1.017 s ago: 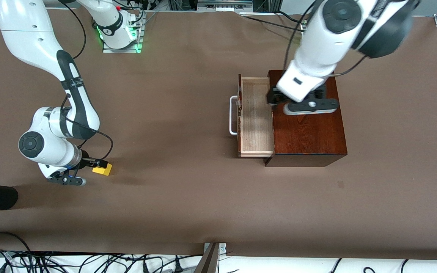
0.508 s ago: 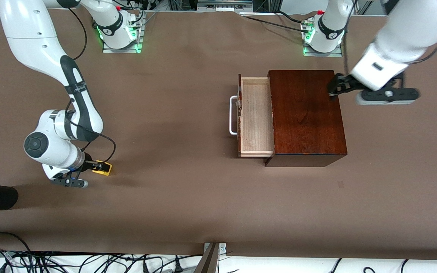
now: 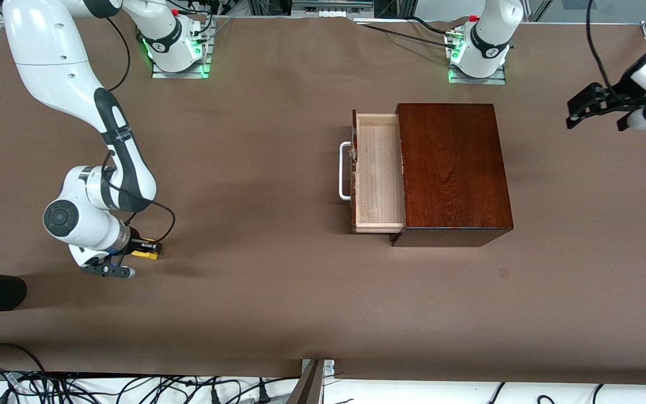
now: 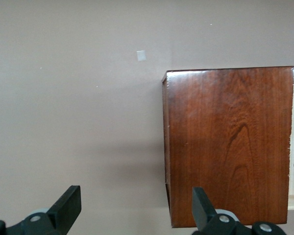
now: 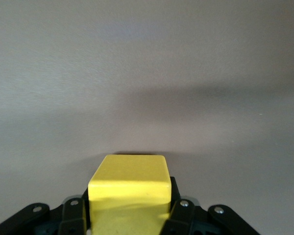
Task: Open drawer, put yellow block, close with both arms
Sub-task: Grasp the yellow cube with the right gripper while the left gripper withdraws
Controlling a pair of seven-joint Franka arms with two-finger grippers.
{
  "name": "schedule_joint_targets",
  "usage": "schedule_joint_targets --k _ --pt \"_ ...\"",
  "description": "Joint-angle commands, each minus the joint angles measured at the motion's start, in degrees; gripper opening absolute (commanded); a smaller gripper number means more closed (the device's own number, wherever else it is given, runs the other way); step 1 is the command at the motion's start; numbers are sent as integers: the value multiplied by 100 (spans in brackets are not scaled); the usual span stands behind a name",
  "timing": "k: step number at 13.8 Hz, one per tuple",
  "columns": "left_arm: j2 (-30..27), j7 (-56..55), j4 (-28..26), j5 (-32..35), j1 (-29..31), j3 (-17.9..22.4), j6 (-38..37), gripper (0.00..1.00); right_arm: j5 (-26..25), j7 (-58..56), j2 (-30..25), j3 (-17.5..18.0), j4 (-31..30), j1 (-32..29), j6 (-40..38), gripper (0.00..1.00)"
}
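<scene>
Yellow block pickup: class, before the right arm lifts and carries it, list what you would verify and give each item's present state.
1. Yellow block sits between the right gripper fingers: ok.
2. Fingers firmly clamped on the block: cannot tell; they flank its sides closely in the right wrist view.
3. Drawer pulled out, tray exposed: ok.
4. Tray holds nothing that blocks a drop: ok.
5. Left gripper, open, is off the wooden box, over bare table toward the left arm's end: ok.
6. Table between block and drawer free of obstacles: ok.
</scene>
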Motion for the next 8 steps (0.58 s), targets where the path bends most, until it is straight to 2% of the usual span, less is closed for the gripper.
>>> schedule_joint_targets --k 1,3,5,6,8 --pt "-53 182 108 -112 59 53 -376 100 -19 -115 -822 16 44 28 -974 0" --pt "0 183 171 -112 112 54 -422 100 -115 -141 -1472 34 96 142 -1792 0" --pt "-9 174 180 -156 112 45 -422 100 -142 -54 -1965 34 289 518 -2635 0" --pt "-9 174 206 -156 112 36 -413 100 -81 173 -2089 34 499 764 -3022 0" --pt "35 174 285 -156 112 45 -213 100 -37 1425 -2099 34 1148 1326 -3726 0"
